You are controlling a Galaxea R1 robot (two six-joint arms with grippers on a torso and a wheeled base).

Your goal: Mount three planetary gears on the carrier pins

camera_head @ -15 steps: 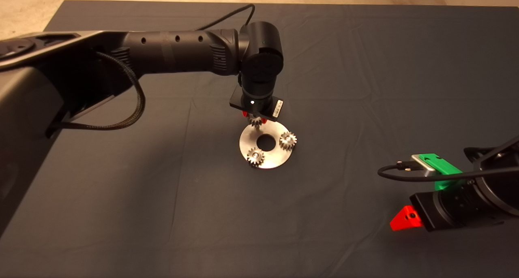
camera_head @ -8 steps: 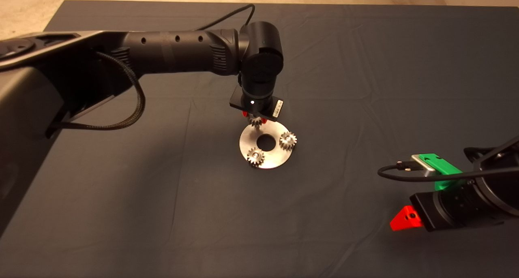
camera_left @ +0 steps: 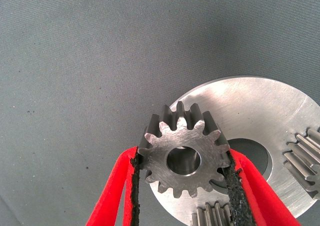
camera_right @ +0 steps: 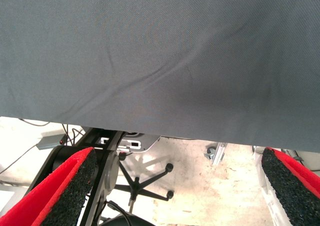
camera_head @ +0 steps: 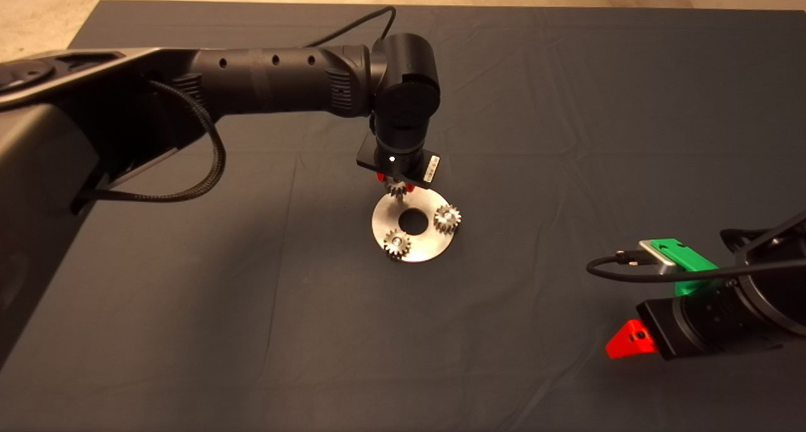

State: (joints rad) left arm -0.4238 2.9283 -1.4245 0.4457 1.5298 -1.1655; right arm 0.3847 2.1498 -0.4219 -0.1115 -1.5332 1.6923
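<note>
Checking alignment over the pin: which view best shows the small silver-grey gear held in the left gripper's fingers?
Left wrist view: the small silver-grey gear is in plain sight, its bore visible. Head view shows only part of it beneath the left gripper. Right wrist view shows none of it.

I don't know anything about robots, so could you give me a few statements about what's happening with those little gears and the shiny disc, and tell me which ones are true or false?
1. The left end effector is holding a gear between its red fingers. True.
2. All three gears lie flat on the dark mat, away from the disc. False: two gears already sit on the silver disc, and the third is held over the disc's far edge.
3. The right end effector is pressing on the disc. False: it waits at the mat's lower right, open and empty.
4. The disc has a round hole in its centre. True.
</note>
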